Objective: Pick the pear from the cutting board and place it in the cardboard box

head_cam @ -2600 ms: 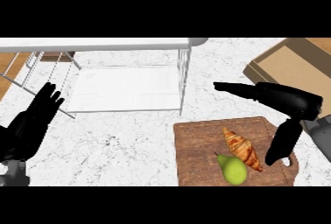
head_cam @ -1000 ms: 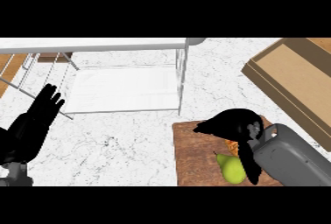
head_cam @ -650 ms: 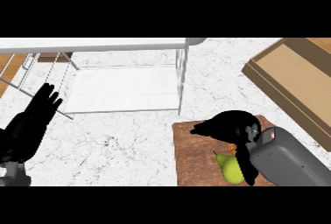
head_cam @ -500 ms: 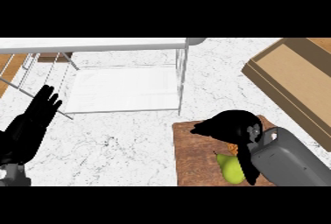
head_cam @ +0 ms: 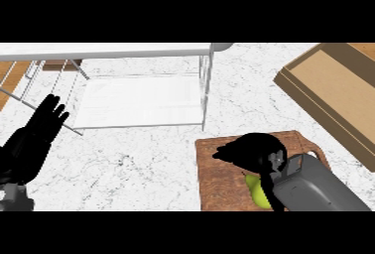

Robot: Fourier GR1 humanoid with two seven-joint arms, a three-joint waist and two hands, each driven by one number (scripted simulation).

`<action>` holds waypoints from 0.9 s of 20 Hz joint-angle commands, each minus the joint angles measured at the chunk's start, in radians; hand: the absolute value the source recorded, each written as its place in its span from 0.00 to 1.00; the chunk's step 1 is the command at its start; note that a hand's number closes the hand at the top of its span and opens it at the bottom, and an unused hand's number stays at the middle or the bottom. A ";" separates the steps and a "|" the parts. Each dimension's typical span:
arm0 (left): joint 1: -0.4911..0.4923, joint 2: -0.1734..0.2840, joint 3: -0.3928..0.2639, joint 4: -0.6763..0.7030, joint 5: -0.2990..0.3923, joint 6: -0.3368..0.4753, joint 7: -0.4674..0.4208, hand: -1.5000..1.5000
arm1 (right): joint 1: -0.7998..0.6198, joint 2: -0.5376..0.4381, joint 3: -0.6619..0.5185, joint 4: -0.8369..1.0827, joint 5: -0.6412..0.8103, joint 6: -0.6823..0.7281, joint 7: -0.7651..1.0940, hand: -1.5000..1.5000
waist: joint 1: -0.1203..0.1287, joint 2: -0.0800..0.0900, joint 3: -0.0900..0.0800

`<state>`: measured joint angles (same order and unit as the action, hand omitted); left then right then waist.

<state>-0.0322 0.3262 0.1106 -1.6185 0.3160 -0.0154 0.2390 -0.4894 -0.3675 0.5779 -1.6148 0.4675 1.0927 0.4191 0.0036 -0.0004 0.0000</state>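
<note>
Right robot hand (head_cam: pixel 253 151) curled over pear (head_cam: pixel 258 188) on cutting board (head_cam: pixel 219 173); grip unclear. Left robot hand (head_cam: pixel 36 134) open, resting bench-left. Cardboard box (head_cam: pixel 333 94) at right edge.

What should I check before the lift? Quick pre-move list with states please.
1. Right hand over the pear: ok, it sits above and covers part of it.
2. Fingers closed on pear: cannot tell, hidden under the hand.
3. Pear on cutting board: ok, not yet lifted.
4. Cardboard box open, nothing seen inside: ok.
5. Left hand out of the way: ok, resting open at the left edge.
</note>
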 commanded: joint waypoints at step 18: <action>0.003 -0.050 0.059 0.011 -0.044 -0.063 0.008 0.50 | 0.032 0.082 0.045 0.136 0.306 0.029 -0.158 0.00 | 0.000 0.000 0.000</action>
<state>-0.0257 0.2757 0.1475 -1.6292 0.2689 -0.0572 0.2496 -0.4569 -0.3296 0.6302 -1.4840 0.7409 1.0666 0.2581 0.0046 0.0003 0.0001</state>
